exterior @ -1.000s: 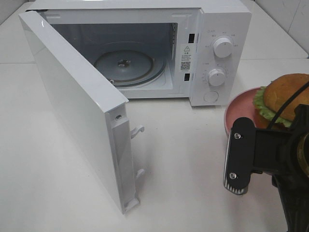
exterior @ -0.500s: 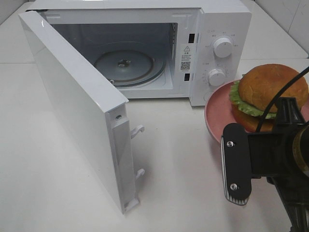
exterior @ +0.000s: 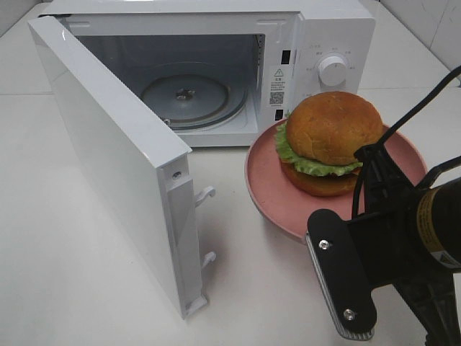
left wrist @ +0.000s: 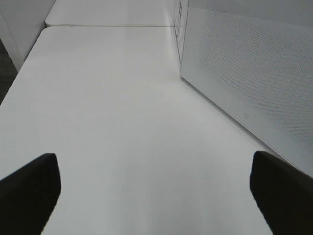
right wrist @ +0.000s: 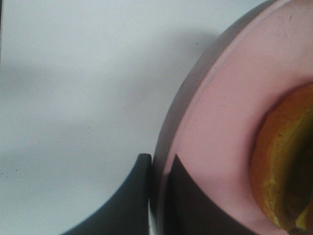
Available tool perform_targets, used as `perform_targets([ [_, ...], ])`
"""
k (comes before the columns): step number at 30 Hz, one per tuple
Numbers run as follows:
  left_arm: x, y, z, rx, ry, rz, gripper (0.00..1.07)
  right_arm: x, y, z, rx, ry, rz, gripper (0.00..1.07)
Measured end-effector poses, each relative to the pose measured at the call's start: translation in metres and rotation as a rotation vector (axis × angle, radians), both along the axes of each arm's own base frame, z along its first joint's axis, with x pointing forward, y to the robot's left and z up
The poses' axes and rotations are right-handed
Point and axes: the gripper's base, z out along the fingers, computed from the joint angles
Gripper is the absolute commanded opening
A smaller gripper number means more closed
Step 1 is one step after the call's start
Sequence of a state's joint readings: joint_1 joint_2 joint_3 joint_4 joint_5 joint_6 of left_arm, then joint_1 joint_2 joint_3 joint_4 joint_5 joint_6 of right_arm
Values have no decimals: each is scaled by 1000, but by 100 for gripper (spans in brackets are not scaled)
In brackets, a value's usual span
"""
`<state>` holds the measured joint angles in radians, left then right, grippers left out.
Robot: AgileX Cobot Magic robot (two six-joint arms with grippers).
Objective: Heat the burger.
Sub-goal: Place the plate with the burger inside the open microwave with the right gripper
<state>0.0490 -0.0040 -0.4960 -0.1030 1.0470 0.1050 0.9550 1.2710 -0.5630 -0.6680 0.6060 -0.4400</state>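
The right gripper [right wrist: 156, 164] clamped one rim of the pink plate [exterior: 263, 180], the burger [exterior: 328, 140] sitting on it just beyond the fingers and short of the open microwave [exterior: 317, 43] ahead, where any tilt from the one-edge hold could slide it off.

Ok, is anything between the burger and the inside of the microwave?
Nothing visible. The door is swung open, the turntable is bare, and the burger sits on the plate just right of the opening.
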Motion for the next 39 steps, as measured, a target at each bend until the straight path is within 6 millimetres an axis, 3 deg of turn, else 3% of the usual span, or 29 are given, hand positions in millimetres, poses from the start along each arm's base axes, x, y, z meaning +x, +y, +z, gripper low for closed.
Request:
perform_targets([
  [21, 0, 0, 0, 0, 0, 0, 101, 21, -13, -2, -7, 18, 238, 2],
  [29, 0, 0, 0, 0, 0, 0, 101, 32, -28, -3, -49, 16, 279, 2],
  [39, 0, 0, 0, 0, 0, 0, 101, 32, -28, -3, -35, 33, 349, 2],
])
